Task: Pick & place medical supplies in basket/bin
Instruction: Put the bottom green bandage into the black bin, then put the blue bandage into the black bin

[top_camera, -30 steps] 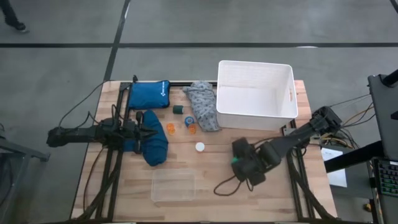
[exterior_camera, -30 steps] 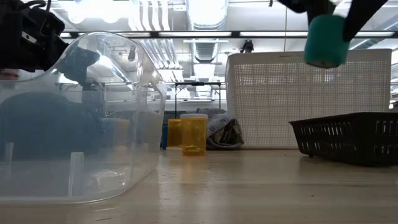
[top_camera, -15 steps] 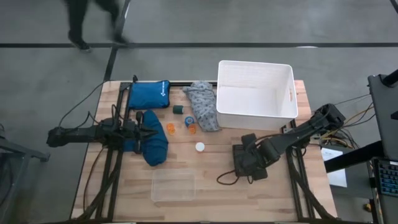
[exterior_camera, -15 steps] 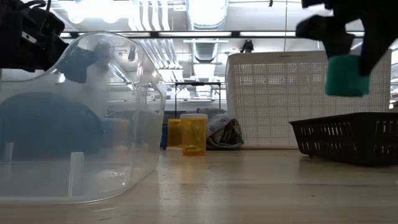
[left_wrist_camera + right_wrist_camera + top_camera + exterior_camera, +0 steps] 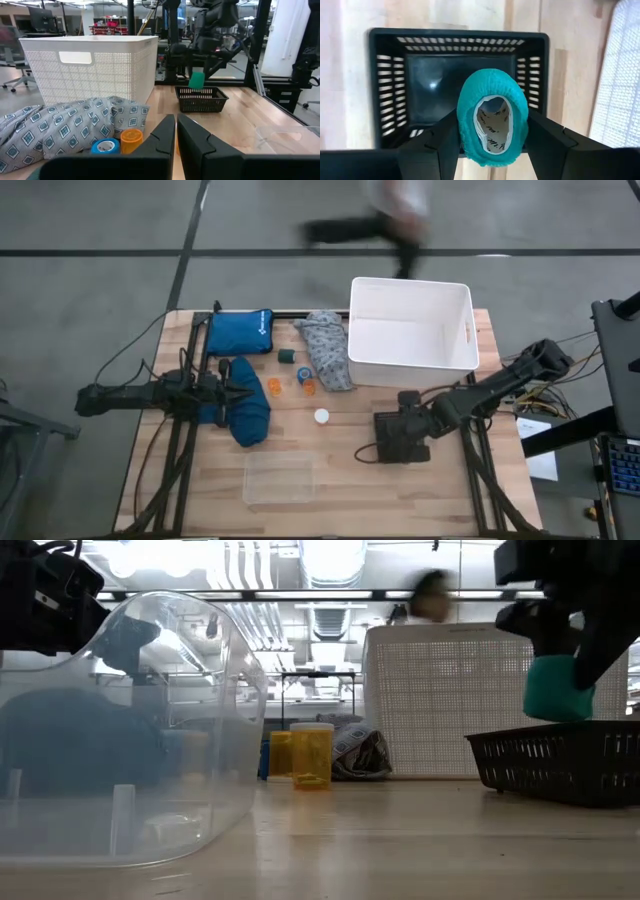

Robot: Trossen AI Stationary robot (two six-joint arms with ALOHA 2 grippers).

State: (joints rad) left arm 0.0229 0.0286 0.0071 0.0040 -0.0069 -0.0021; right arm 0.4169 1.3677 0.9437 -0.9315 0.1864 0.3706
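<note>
My right gripper (image 5: 492,131) is shut on a teal-green tape roll (image 5: 492,117), just above a small black slotted basket (image 5: 390,85); the roll also shows in the low view (image 5: 558,688). My left gripper (image 5: 247,390) is shut at the table's left, by the dark blue cloth (image 5: 248,420); I cannot tell if it touches it. The pale grey patterned cloth (image 5: 325,352) lies against the big white tub (image 5: 410,370). A dark green roll (image 5: 287,356), a blue roll (image 5: 303,373), two orange pill bottles and a third with a white cap (image 5: 321,416) are on the table. My right gripper pinches the roll's round outer wall (image 5: 465,120) between its two fingers (image 5: 540,137), one on each side. The fingers point down from above. The roll is squeezed to an oval, its hole facing the wrist camera. It hangs clear above the black basket.
A bright blue zip pouch (image 5: 240,332) lies at the far left. A clear plastic container (image 5: 278,480) stands near the front edge and fills the low view's left (image 5: 130,730). A person (image 5: 385,220) walks on the floor beyond the table's far edge.
My right gripper has gone down and a little toward the table's right edge with the teal-green roll, and now hangs just above the black basket. It has stayed shut on the roll. A person has walked past behind the table.
</note>
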